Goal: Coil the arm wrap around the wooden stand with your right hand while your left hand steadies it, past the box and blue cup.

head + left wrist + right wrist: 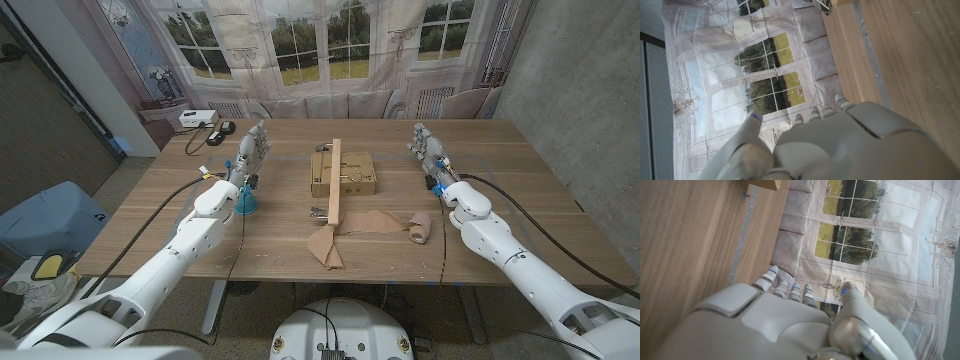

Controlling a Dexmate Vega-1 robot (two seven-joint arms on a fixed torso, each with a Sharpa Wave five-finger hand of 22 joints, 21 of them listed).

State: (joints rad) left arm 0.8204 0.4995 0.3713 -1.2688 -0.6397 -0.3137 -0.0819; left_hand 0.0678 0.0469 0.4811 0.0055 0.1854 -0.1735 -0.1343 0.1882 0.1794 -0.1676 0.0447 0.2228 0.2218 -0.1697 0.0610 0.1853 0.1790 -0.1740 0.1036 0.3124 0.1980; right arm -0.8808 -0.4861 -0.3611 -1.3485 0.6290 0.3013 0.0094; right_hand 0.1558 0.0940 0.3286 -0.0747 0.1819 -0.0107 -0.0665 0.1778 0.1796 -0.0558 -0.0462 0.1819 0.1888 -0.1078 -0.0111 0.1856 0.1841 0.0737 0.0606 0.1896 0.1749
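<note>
- Tan elastic arm wrap (372, 221) lies across the near middle of the wooden table (520, 170): a rolled end (420, 227) sits toward my right, and a loose tail (326, 246) trails toward the table's near edge, just beside the foot of the wooden stand (334, 180).
- That stand runs away from me as a narrow slat, its far part passing over or against the flat cardboard box (343, 171); I cannot tell whether it rests on the box or only crosses in front.
- My right hand (428, 148) is raised, fingers apart, holding nothing, well apart from the wrap and farther back than the roll.
- My left hand (252, 152) is likewise spread and empty, standing above the blue cup (245, 204), which sits just beside my left wrist.
- As I judge it, nothing has been gripped yet, so the step in hand is the approach.
- To do it well, I would bring the left hand across to the stand first, lifting clear of the cup so the forearm does not knock it, and pin the slat near its middle, away from the box's edge.
- Then I would lower the right hand onto the roll, not the flat band, so the fabric pays out under tension as I circle.
- The wrap looks limp and stretchy; a loose grip would likely let it sag off the stand.
</note>
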